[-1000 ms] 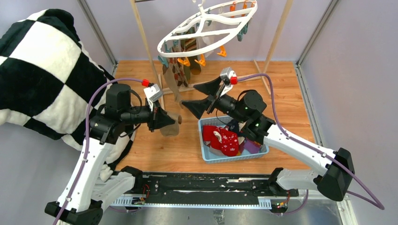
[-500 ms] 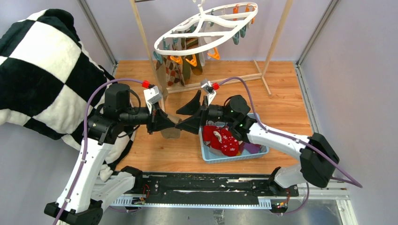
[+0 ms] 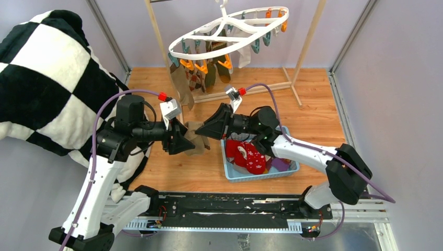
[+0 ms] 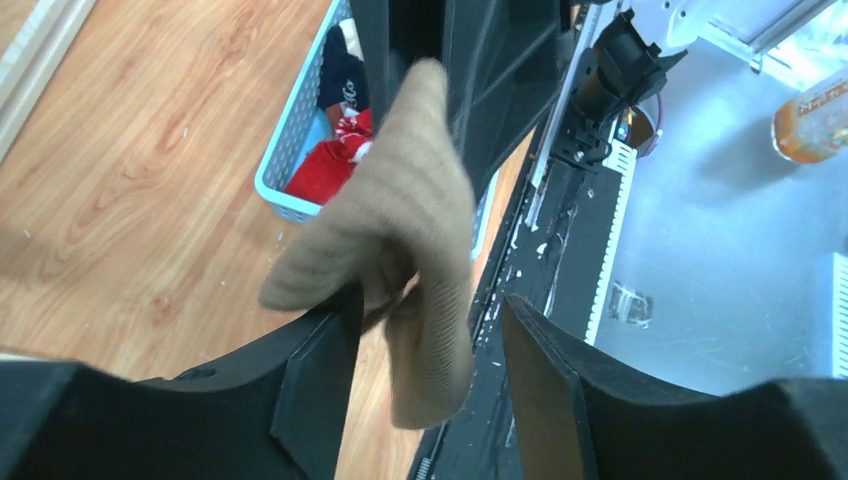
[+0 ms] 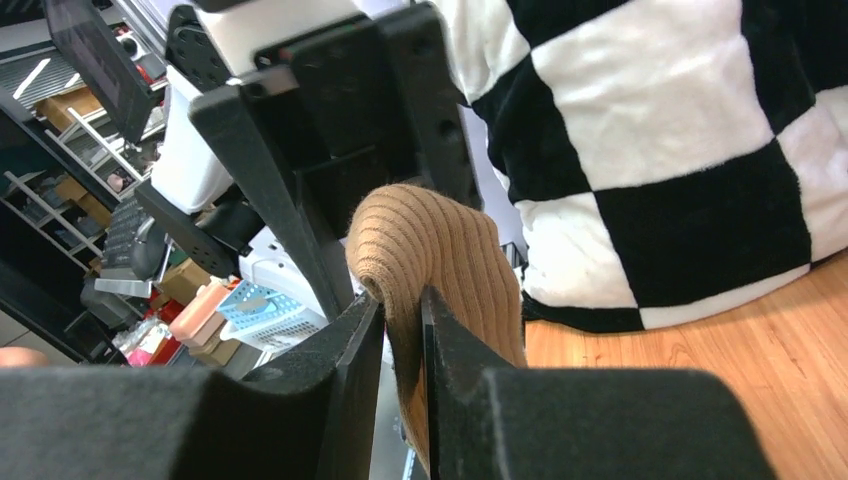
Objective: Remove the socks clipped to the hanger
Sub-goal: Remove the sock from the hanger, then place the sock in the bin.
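Nearest me, a pale blue slatted plastic basket [image 3: 261, 174] sits on the wood-grain table, heaped with soft red, navy and purple loose socks [image 3: 251, 157]. Just left of it, two black grippers meet nose to nose over a ribbed tan sock [image 4: 400, 230]. The left gripper [image 4: 428, 305] has its wedge-shaped jaws apart, with the sock drooping between them. The right gripper [image 5: 402, 300] is pinched tight on a rounded fold of it. Further back, the white oval hanger [image 3: 225, 22], ringed with orange and teal clips, hangs tilted from a pale wooden rack [image 3: 312, 31]. The clipped socks [image 3: 210, 77] dangle below its left end. A plush checked blanket [image 3: 42, 78] bulks at the left.
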Motion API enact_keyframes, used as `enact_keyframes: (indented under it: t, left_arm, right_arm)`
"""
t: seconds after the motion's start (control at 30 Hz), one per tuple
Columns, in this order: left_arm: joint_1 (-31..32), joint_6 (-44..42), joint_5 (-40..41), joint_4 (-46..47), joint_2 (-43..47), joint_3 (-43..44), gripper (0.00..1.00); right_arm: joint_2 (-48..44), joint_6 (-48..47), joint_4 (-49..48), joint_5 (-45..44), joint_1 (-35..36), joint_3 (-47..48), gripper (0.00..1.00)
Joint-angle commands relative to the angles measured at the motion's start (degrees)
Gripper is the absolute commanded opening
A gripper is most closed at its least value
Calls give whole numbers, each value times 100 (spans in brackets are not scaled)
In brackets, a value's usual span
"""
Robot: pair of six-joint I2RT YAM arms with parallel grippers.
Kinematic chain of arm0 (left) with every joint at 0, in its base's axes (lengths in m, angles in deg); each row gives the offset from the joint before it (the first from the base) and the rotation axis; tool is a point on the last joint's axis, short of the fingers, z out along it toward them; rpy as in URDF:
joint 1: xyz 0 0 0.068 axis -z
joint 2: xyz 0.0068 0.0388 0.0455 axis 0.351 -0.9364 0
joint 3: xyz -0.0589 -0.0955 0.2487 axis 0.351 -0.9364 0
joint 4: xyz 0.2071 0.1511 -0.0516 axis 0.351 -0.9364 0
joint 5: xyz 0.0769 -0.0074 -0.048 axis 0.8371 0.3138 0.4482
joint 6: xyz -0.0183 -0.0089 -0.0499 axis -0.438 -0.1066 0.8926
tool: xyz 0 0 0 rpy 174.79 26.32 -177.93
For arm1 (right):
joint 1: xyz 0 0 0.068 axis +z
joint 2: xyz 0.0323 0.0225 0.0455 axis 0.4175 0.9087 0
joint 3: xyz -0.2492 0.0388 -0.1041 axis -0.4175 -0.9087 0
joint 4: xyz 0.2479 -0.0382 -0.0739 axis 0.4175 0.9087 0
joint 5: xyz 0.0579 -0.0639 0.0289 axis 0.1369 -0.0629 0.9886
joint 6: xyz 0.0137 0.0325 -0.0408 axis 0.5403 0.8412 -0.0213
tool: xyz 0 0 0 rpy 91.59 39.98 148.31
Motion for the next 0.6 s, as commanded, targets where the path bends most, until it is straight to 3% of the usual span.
enact_keyframes:
  t: [0.0, 0.13, 0.23, 0.33, 0.43, 0.5, 0.57]
  left_arm:
    - [21, -307, 202, -310, 85, 80, 66]
    - [21, -408, 365, -441, 135, 150, 85]
    - [21, -350, 611, -479, 138, 177, 98]
    - [17, -307, 1073, -480, 55, 191, 100]
    - [0, -173, 1693, -480, -187, 259, 100]
    - [-92, -80, 2019, -479, -380, 342, 100]
    - [-385, 40, 1970, -472, -624, 443, 100]
  right_arm:
    - [-451, 11, 24, -25, -116, -43, 22]
    - [-789, -132, 428, -83, -295, -241, 20]
    - [-1325, -458, 1347, -329, -586, -453, 18]
    - [-2130, -1485, 3550, -1167, -868, -540, 17]
    - [-2821, -2425, 6050, -2872, -917, -416, 14]
    - [-3155, -2537, 7164, -3923, -1042, -475, 13]
    - [-3443, -2497, 7830, -4416, -1299, -675, 14]
